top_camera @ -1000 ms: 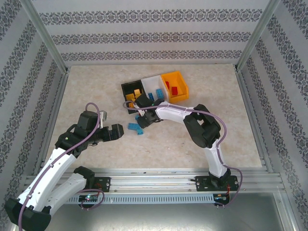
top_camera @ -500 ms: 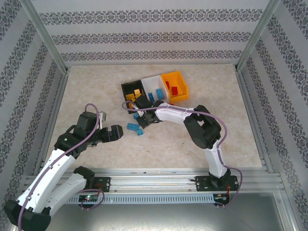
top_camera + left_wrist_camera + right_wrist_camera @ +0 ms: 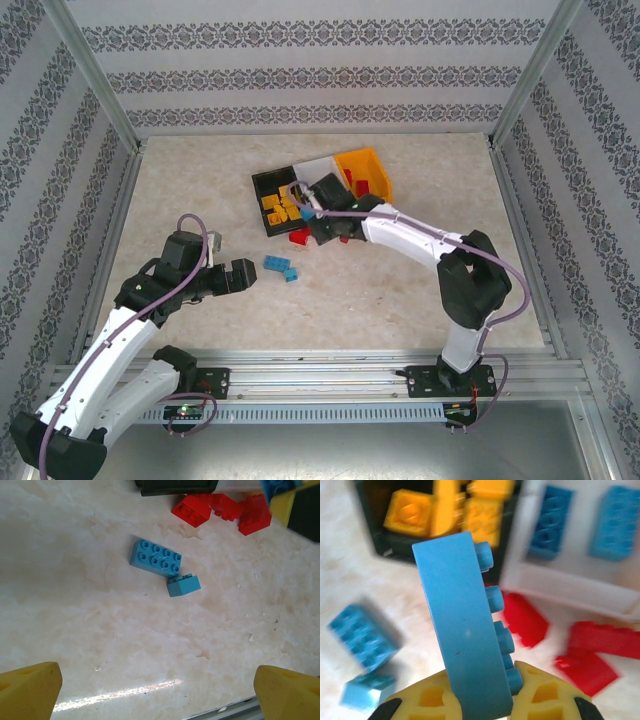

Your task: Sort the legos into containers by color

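Right wrist view: right gripper [image 3: 485, 697] clamped on a blue brick [image 3: 462, 615], held on edge just beside the white bin [image 3: 560, 582]. Left gripper [image 3: 159, 690] gapes wide, empty, well apart from that bin.

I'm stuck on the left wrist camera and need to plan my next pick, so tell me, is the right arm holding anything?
Observer: Yes. The right gripper is shut on a long blue brick, gripped by one end with its studs facing sideways.
Operator: What's in front of it?
Observer: On the right wrist camera, the white bin sits just beyond the brick, to its right, with two blue bricks inside.
Operator: And the dark one beside it?
Observer: The black bin holds yellow bricks.
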